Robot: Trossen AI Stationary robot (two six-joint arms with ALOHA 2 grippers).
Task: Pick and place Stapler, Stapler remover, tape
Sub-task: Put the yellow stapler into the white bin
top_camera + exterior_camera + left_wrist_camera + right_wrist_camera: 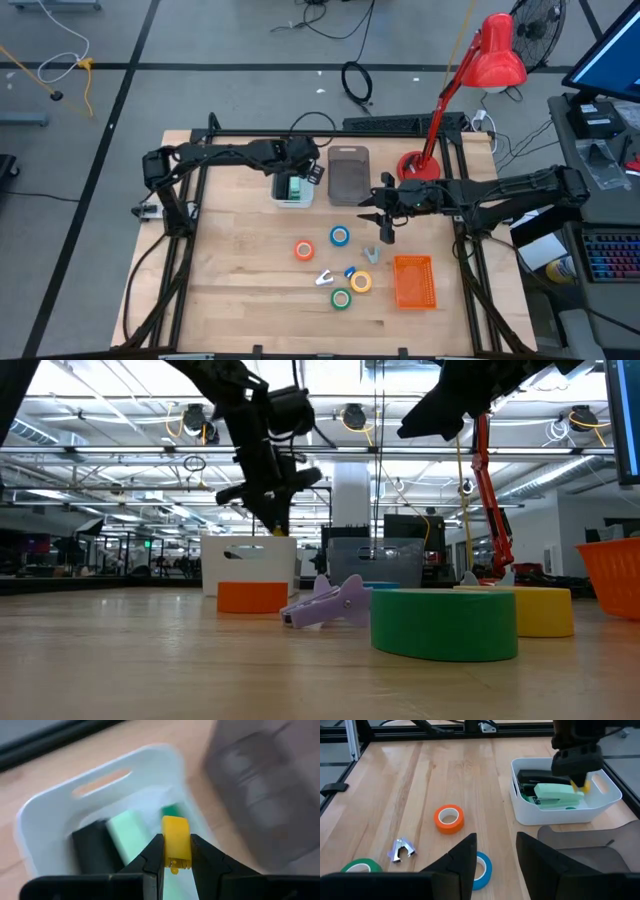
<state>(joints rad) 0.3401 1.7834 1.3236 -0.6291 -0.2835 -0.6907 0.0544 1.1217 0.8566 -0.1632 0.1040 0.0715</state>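
Observation:
My left gripper [176, 851] hovers over the white bin [293, 190] and is shut on a small yellow staple remover [175, 840]. A green stapler [555, 795] and a black one [92, 851] lie in that bin. My right gripper [495, 842] is open and hangs above bare table near the blue tape roll [339, 236]. The orange [304, 250], yellow [361, 282] and green [342, 298] tape rolls lie flat on the table. A silver staple remover [402, 849] and a purple one [325, 603] lie among them. My left gripper pinches the yellow staple remover [176, 834] between its two fingers [152, 855], coming from above and pointing down. The remover is lifted clear above the white bin's inside, and its far end sticks out past the fingertips.
A grey bin [349, 175] stands to the right of the white one. An orange mesh basket [413, 281] sits near the table's right front. A red desk lamp [470, 90] rises at the far right. Bare wood lies on the table's left and near side.

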